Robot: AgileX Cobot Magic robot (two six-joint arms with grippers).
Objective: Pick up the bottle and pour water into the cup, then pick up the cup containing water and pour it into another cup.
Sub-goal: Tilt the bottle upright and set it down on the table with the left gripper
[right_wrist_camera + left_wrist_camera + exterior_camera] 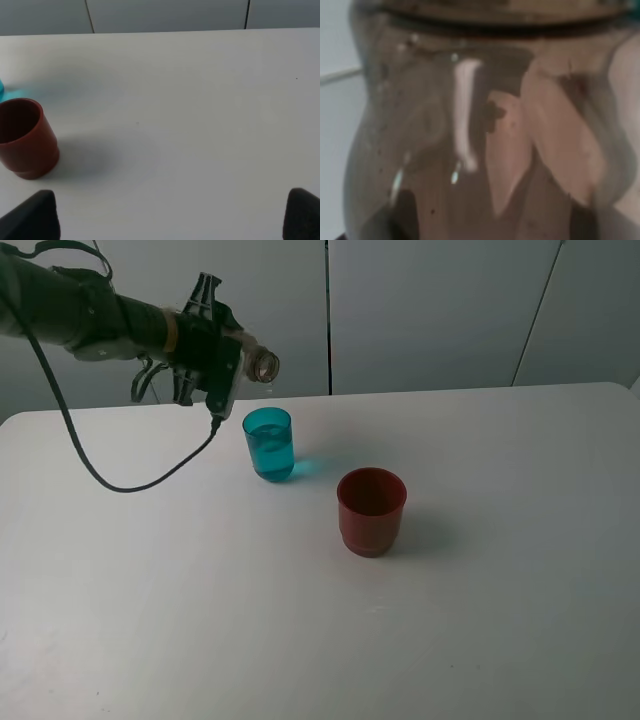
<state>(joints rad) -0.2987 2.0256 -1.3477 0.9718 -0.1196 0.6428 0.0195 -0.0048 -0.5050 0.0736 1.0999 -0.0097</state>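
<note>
From the high camera, the left gripper point(215, 355) is clamped round the bottle point(262, 364), which is held in the air at the far left of the table point(480, 620). The bottle's long axis is tipped close to level, with its open mouth turned right and a little down. The teal cup point(269, 444) stands just below that mouth, slightly to its near right, and already holds water point(270, 458). Whether any stream is running is too fine to tell. The red cup point(371, 510) stands apart from the teal cup, nearer and to its right, and looks empty. The right arm is out of this view. In the left wrist view the brownish wall of the bottle point(485, 135) fills the picture from edge to edge, so the grip is close on its body and only a bit of the teal cup shows, at the top right corner. In the right wrist view the right gripper point(167, 220) is spread wide and holds nothing, its 2 dark fingertips point(30, 217) far apart. The red cup point(25, 137) stands upright ahead of it, toward the scene's left. Only a sliver of teal shows beyond that cup, so I judge the left arm the nearer one to the teal cup.
</note>
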